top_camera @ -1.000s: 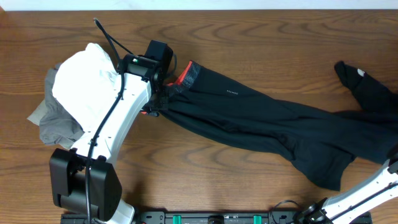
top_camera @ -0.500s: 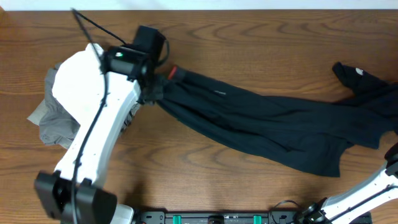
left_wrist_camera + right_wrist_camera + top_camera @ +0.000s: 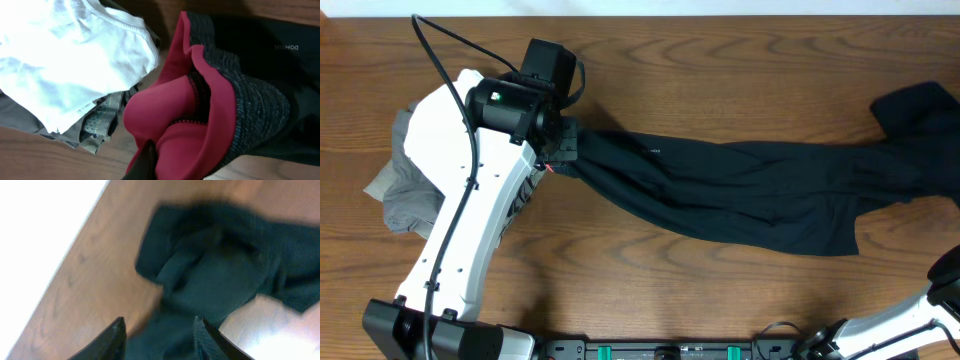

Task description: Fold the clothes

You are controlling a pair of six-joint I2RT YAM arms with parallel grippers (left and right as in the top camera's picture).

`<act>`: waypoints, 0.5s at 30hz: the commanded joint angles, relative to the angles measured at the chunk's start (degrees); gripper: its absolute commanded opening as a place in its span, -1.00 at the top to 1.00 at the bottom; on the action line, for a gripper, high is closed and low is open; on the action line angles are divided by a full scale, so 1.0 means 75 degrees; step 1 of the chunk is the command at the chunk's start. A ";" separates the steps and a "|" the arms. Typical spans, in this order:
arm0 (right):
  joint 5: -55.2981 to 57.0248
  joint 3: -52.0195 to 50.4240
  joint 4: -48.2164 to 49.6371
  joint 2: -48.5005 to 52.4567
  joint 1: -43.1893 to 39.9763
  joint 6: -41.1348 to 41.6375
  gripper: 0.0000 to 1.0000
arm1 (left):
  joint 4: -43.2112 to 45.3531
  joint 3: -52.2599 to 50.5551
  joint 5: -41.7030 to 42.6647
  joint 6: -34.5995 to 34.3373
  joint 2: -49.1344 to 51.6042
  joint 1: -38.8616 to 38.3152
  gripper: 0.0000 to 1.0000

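**Holding the leggings at full length, no fold made yet**

The wooden worktop [image 3: 740, 60] carries everything. Across it lie the black leggings [image 3: 740, 190], long axis running left to right through the middle of the overhead frame. The waist end points to the upper left. The legs reach the right edge, where the far end bunches up in the upper right corner. The cloth lies drawn out long but rumpled, with the two legs overlapping unevenly. By my reading the folding of this piece is not begun, and it first wants flattening and squaring.

At the left of the frame a white garment [image 3: 430, 130] lies heaped on a grey garment [image 3: 405, 205]. They look more like a loose pile than a neat stack, so I judge them unfinished too.

The left hand [image 3: 563, 150] is pinched on the waist end. The right hand [image 3: 159, 335] shows its fingers spread above dark bunched cloth, with nothing visibly gripped, though that view is blurred.

In the left wrist view the grey waistband [image 3: 245, 100] is turned over, showing its red lining. The small white logo [image 3: 286, 47] sits just beyond it.
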 commanded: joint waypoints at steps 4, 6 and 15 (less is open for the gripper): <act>0.0557 -0.1142 -0.0210 0.0143 0.0994 -0.0402 -0.06 | -0.0052 0.0114 -0.0207 0.0093 -0.0015 0.0061 0.86; 0.0918 -0.1926 0.0128 0.0143 0.1329 -0.0137 -0.09 | -0.0055 0.0114 -0.0204 0.0093 -0.0015 0.0061 0.85; 0.1920 -0.4908 0.3794 0.0146 0.1638 0.1049 0.49 | -0.0119 0.0114 -0.0169 0.0096 -0.0015 0.0061 0.79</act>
